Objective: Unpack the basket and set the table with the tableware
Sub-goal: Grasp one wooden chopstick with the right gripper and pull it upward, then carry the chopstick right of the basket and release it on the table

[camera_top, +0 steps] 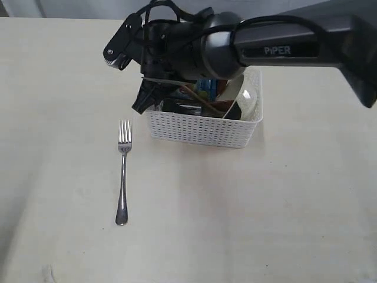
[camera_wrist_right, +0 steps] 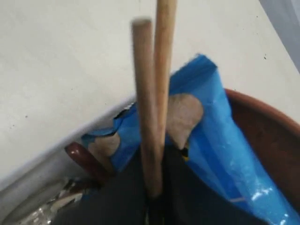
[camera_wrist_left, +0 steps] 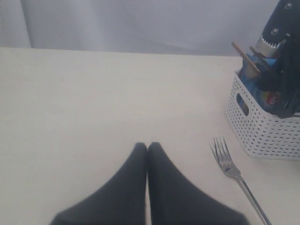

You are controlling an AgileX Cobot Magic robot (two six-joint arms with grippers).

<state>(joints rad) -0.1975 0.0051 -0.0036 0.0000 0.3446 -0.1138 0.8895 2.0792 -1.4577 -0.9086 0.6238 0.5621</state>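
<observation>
My right gripper (camera_wrist_right: 157,199) is shut on two wooden chopsticks (camera_wrist_right: 151,117), which stand up out of the white basket (camera_top: 203,127). In the exterior view this gripper (camera_top: 145,100) hangs over the basket's left end. Beside the chopsticks I see a reddish-brown spoon handle (camera_wrist_right: 86,161) and the brown plate (camera_wrist_right: 269,136). The cream bowl (camera_top: 247,97) leans at the basket's right end. A steel fork (camera_top: 122,171) lies on the table (camera_top: 265,206) left of the basket. My left gripper (camera_wrist_left: 147,146) is shut and empty above the table, left of the fork (camera_wrist_left: 229,164). Mug and knife are not discernible.
A blue snack bag (camera_wrist_right: 220,140) fills the basket behind the chopsticks. The right arm (camera_top: 283,50) stretches across from the upper right, above the basket. The basket (camera_wrist_left: 262,131) stands at the far middle of the table, with bare tabletop to its left, right and front.
</observation>
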